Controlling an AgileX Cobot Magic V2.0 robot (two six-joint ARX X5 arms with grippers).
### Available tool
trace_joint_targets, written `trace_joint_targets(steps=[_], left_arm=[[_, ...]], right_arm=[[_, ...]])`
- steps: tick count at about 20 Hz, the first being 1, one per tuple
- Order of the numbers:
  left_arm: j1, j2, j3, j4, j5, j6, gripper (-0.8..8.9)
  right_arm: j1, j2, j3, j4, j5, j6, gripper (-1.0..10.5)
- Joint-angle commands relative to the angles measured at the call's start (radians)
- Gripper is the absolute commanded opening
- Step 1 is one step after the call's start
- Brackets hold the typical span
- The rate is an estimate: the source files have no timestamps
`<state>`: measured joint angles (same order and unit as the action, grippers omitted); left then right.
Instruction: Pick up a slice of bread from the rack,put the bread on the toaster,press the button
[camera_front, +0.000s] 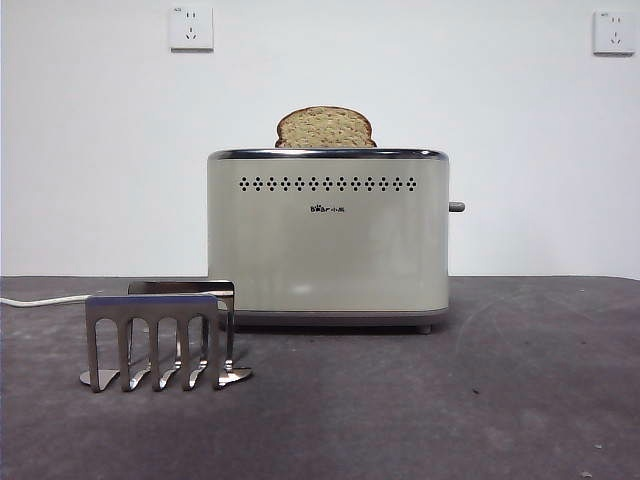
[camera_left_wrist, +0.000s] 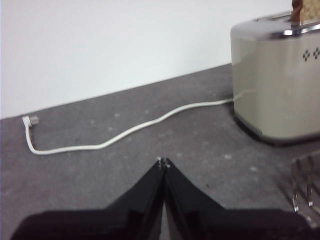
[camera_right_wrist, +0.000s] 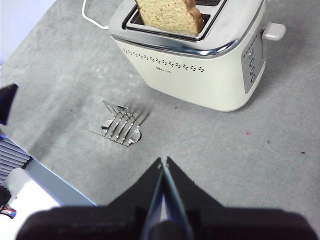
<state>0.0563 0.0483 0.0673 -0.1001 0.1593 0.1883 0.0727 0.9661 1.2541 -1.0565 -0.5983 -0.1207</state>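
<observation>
The right end effector (camera_right_wrist: 163, 161) hung high above the table (camera_front: 520, 400) with its two black jaws clenched together on nothing. The left end effector (camera_left_wrist: 163, 162) moved low over the table beside the toaster's cord end, also clenched and empty.

Going by how things lay, the step in hand looked to be pressing the button (camera_right_wrist: 274, 31). In the right wrist view it appeared as a pale stub on the narrow end of the toaster (camera_right_wrist: 200, 65), roughly at one o'clock from the right end effector; in the front view it showed as a small dark nub (camera_front: 456, 207) at about three o'clock from the toaster's middle. To do this well, the right end effector would probably need to stay pinched, come over the stub from above, and push straight down along the slide. A slanted push risked slipping off the small knob or shoving the light toaster sideways.

The slice of bread (camera_front: 324, 128) stood upright in one toaster slot, its domed top above the chrome rim, so it did not look lowered yet. The other slot was empty in the right wrist view. The rack (camera_front: 160, 340) held no bread, standing at about seven o'clock from the toaster, just in front of its corner. A white cord (camera_left_wrist: 125, 132) trailed away across the table.
</observation>
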Motion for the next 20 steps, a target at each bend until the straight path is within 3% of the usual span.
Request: trace_joint_targets(steps=[1, 20], left_arm=[[0.002, -0.026, -0.051, 0.008, -0.002, -0.014, -0.03], [0.002, -0.047, -0.064, -0.059, -0.001, -0.036, -0.03]], right_arm=[[0.001, 0.000, -0.006, 0.001, 0.003, -0.008, 0.0], [0.001, 0.000, -0.006, 0.001, 0.003, -0.008, 0.0]])
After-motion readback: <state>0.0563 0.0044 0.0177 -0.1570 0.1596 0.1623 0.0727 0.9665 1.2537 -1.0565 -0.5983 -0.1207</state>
